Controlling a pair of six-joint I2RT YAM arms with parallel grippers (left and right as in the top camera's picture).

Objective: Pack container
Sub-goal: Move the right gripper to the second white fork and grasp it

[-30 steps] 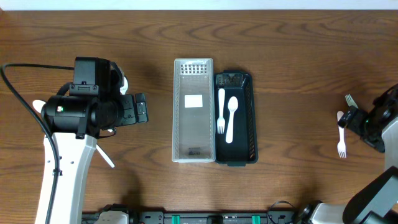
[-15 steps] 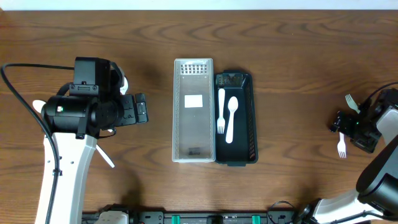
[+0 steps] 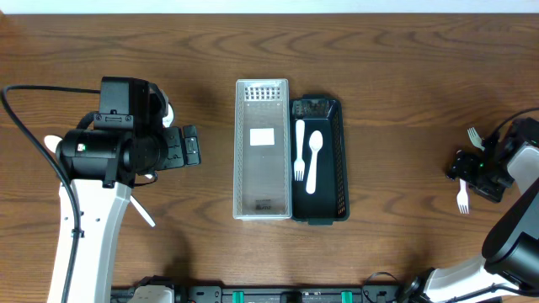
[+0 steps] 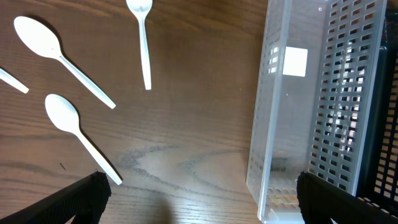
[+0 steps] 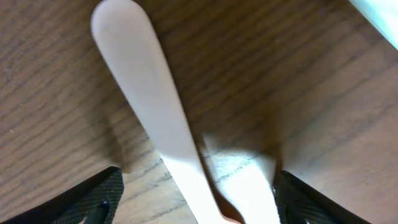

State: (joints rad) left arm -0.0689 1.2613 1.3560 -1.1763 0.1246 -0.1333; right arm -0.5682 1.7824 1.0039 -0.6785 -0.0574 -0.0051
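Observation:
A black slotted container [image 3: 341, 126] holds a white fork [image 3: 299, 151] and a white spoon [image 3: 313, 160]. A clear slotted container [image 3: 239, 151] lies against its left side and also shows in the left wrist view [image 4: 311, 112]. My left gripper [image 3: 191, 149] [image 4: 202, 199] is open left of it over bare wood, near three white spoons [image 4: 62, 115]. At the far right my right gripper [image 3: 460, 167] [image 5: 199, 199] is open astride the handle of a white fork [image 3: 462, 200] [image 5: 149, 99] that lies on the table.
A second white fork [image 3: 474, 135] lies just beyond the right gripper. A white spoon handle [image 3: 143, 212] pokes out beside the left arm. Cables run along the table's left and right edges.
My right gripper has shifted left and settled over the fork's handle, and its jaws have narrowed a little. The left arm has stayed still.

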